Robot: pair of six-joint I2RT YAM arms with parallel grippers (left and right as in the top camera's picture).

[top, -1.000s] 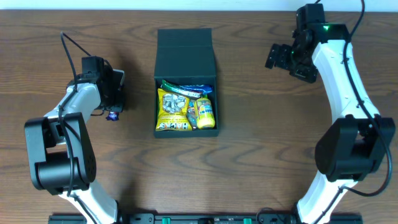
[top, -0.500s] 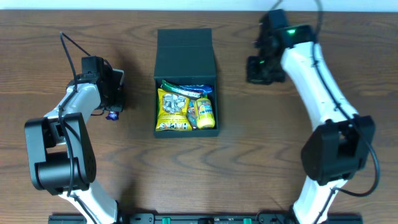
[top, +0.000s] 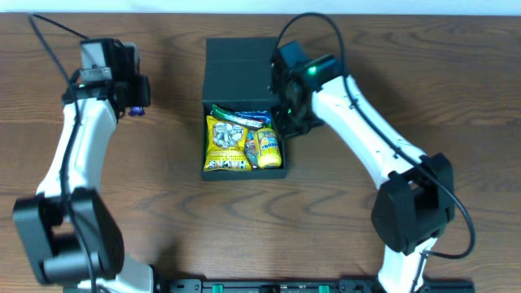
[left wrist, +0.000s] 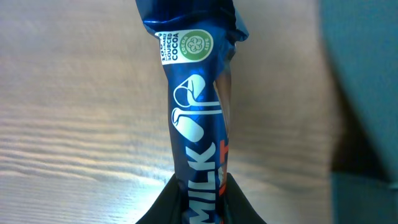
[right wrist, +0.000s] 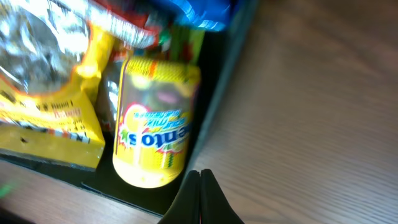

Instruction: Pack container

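The left gripper (left wrist: 199, 206) is pinched tight on the lower end of a blue bar (left wrist: 193, 124). A dark finger (left wrist: 163, 213) shows on each side of the wrapper at the bottom of the left wrist view. The bar stands up the middle of that frame. It reads "MILK" in white and carries a round green cocoa badge near its crimped top end. Wood-grain table (left wrist: 74, 137) lies behind it. In the overhead view this gripper sits at the upper left of the frame, well apart from the box (top: 244, 173).

The right gripper (right wrist: 199, 199) is closed on nothing, its two fingers (right wrist: 186, 211) meeting in a point at the bottom centre of the right wrist view. The point hangs over the box's right wall, just beside a yellow Mentos tub (right wrist: 155, 130) lying inside against that wall. A yellow packet (right wrist: 43, 118) lies left of the tub, and a blue wrapper (right wrist: 199, 9) shows at the top edge of the frame. Bare table fills the right half of that view.

Overhead, the box stands at the upper centre of the frame with its lid (top: 241, 59) folded back toward the top edge. The right arm reaches in from the lower right, and its gripper covers the upper right part of the box.
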